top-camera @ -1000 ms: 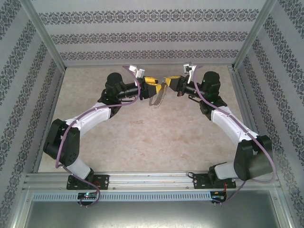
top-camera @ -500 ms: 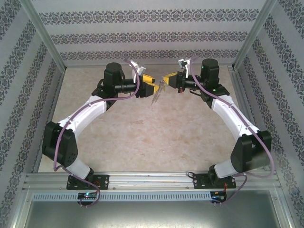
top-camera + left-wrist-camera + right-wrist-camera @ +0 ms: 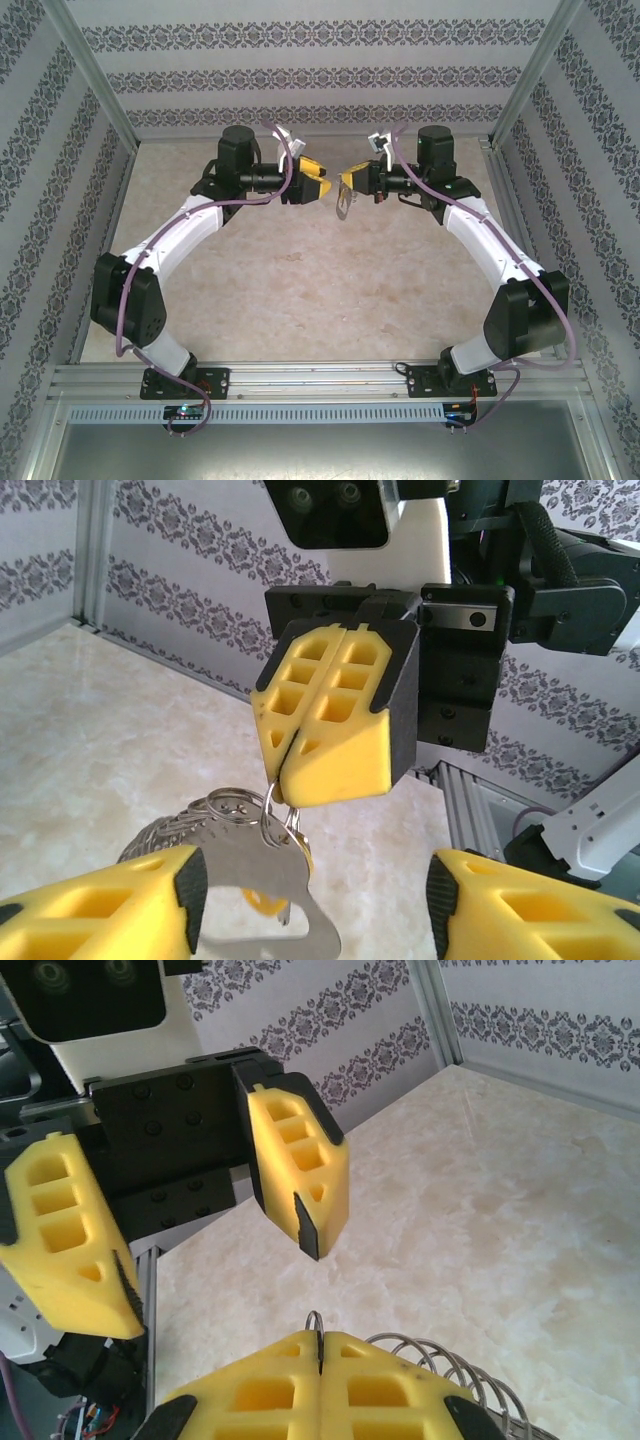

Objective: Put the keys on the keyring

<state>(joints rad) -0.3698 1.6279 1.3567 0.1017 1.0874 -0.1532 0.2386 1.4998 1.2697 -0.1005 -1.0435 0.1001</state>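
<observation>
— Patterned walls (image 3: 300,70) stood around the marbled worktop (image 3: 300,290); where was the keyring (image 3: 292,905)?
— Hanging above the worktop's far half from the right claw (image 3: 347,181), whose fingers were pressed together on a small ring at its top
— And the left claw (image 3: 322,185)?
— Facing it, fingers spread apart, gripping nothing

walls (image 3: 300,60): pale, dark damask bands, three sides | tabletop (image 3: 300,290): beige marbled | aluminium posts (image 3: 95,80): far corners | light: even, soft
</observation>
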